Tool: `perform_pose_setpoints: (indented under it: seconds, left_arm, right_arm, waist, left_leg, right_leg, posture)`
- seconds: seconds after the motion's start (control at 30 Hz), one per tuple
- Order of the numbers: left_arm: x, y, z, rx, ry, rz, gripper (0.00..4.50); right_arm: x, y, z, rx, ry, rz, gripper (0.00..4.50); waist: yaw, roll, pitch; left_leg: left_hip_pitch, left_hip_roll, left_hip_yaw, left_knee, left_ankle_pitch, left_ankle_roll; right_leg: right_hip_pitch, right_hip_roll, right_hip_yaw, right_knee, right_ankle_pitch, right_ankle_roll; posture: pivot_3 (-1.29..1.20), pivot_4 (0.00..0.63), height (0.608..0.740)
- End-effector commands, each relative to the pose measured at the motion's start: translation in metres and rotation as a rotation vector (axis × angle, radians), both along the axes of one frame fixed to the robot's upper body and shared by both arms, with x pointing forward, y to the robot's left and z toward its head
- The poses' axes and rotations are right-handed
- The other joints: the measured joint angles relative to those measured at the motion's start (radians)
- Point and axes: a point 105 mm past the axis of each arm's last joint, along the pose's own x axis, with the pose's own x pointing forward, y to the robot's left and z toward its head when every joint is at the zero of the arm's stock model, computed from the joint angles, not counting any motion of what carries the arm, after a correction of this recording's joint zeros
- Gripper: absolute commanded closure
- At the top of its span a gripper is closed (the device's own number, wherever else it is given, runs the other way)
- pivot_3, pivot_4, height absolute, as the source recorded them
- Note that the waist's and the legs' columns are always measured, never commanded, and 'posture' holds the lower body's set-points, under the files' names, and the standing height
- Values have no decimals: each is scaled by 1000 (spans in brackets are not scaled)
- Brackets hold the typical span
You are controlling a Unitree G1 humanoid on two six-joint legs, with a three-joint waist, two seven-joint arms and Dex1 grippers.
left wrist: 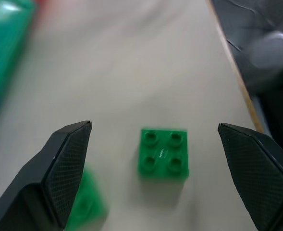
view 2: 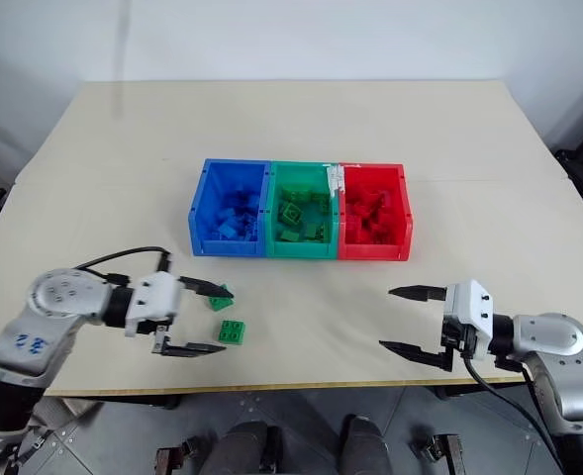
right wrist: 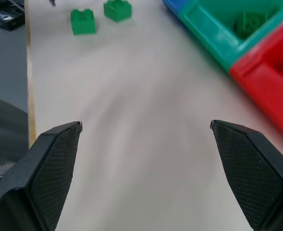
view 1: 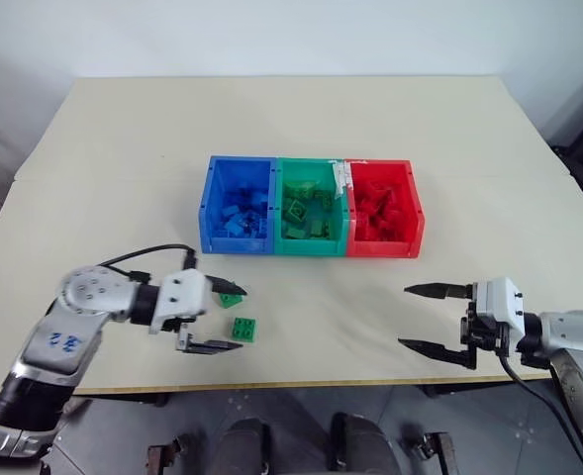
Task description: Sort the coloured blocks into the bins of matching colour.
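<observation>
Two small green studded plastic bricks [view 1: 243,329] lie on the beige table [view 1: 370,148], in front of the joined blue, green and red plastic bins [view 1: 311,249]. The left gripper [view 1: 215,317] stands spread wide around them, empty. The right gripper [view 1: 427,319] gapes empty over bare tabletop.

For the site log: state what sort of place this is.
Probably a lab or test room set up for robot trials: a bare beige table against plain white walls, holding a row of three joined bins in blue, green and red, with two green blocks loose near the left claw.
</observation>
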Motion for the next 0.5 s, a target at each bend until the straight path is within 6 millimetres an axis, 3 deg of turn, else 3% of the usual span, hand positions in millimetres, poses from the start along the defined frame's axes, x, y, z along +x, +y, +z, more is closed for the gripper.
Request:
perform_pose_setpoints:
  seconds: [0.03,0.13,0.17,0.33,0.47,0.5]
  left_arm:
    - [-6,-5,-7,110,52,-38,27]
    - [-3,-5,-10,165,64,-12,27]
    - [-1,-4,-11,180,68,3,208]
    - [6,1,-19,296,14,13,1569]
    - [7,0,-24,273,39,42,2892]
    - [7,-3,-24,254,44,37,3025]
  right_arm:
    - [-3,-3,13,0,-51,-45,0]
    - [-8,-6,13,1,-48,-80,0]
    - [-9,-6,12,3,-46,-84,0]
    - [-14,-1,14,18,-46,-89,0]
    - [-14,2,14,26,-50,-94,0]
    - [-14,2,14,30,-53,-96,0]
  waist:
    - [1,0,0]
    - [5,0,0]
    - [6,0,0]
    - [8,0,0]
    - [7,0,0]
    - [7,1,0]
  left_leg:
    - [0,0,0,0,0,0]
    - [0,0,0,0,0,0]
    - [0,0,0,0,0,0]
    - [-1,2,-1,2,0,0]
    - [0,2,-1,2,0,0]
    - [0,2,-1,2,0,0]
  right_leg:
    - [0,0,0,0,0,0]
    - [0,0,1,0,0,0]
    - [0,0,1,0,0,0]
    - [1,0,1,0,0,0]
    - [1,0,1,0,0,0]
    - [1,0,1,0,0,0]
  posture:
    - [0,150,740]
    - [0,150,740]
    - [0,150,740]
    - [0,150,740]
    - [0,150,740]
    - [0,150,740]
